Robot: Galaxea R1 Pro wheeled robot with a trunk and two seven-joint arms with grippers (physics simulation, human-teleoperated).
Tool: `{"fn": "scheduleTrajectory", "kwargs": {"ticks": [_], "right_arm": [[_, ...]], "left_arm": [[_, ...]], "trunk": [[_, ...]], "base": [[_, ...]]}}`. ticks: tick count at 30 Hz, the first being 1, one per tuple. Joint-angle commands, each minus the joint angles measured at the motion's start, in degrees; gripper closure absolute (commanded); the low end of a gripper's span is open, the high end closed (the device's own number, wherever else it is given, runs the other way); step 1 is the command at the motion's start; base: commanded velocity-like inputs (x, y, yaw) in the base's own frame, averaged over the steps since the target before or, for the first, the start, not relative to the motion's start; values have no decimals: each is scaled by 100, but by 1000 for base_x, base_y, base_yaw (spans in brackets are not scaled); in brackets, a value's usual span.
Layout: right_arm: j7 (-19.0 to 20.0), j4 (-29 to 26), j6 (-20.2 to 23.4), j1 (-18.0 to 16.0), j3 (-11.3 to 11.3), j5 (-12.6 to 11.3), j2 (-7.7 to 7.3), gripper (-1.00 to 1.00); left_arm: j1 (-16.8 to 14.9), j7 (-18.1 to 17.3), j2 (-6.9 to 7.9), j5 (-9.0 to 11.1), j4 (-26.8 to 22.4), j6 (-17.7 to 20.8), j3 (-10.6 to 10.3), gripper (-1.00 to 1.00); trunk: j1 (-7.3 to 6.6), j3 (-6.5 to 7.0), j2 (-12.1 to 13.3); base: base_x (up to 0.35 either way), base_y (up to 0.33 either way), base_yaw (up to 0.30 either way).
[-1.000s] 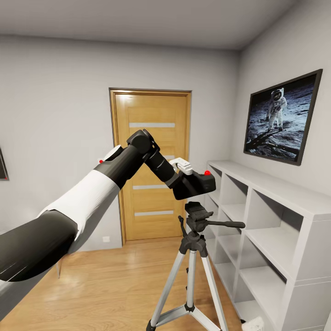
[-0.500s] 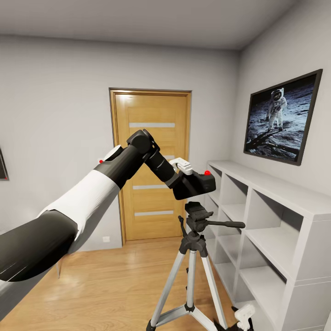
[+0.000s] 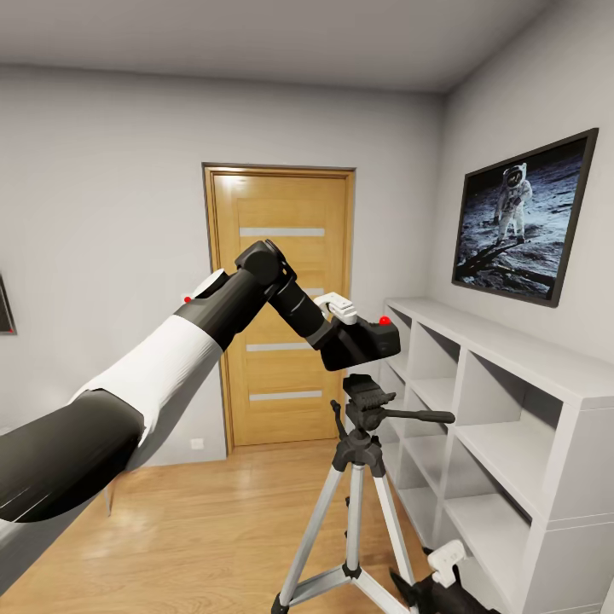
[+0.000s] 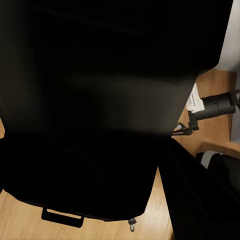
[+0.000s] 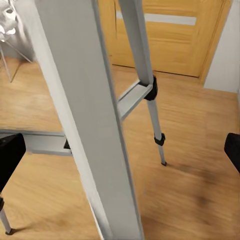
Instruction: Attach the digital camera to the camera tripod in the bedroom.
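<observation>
Rising since half a second ago, my right tool [image 3: 443,580] now shows higher beside the camera tripod's [image 3: 362,477] feet; I cannot tell whether its fingers are apart or together. My left tool [image 3: 350,337] holds steady, clamped on the digital camera [image 3: 368,339], which hangs just above the tripod's black head, apparently not touching it. From the right wrist, I see a silver tripod leg [image 5: 85,115] very close. Beyond the tripod stand the oak door [image 3: 281,307] and white shelves [image 3: 503,409].
</observation>
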Motion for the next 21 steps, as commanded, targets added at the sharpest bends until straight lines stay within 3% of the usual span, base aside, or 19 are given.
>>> {"fn": "scheduleTrajectory", "kwargs": {"ticks": [1, 7, 21], "right_arm": [[1, -52, 35, -2, 25, -28, -5, -100], [1, -334, 274, -2, 25, -30, 12, -100], [-1, -460, 323, -2, 23, -31, 17, -100]], "left_arm": [[-2, -72, -2, -61, -2, 60, 2, 100], [-2, -72, -2, -61, 1, 60, 2, 100], [4, -76, -2, -59, 35, 60, -6, 100]], "trunk": [[2, -3, -5], [2, -3, -5], [2, -3, -5]], "base": [[0, 0, 0], [0, 0, 0], [0, 0, 0]]}}
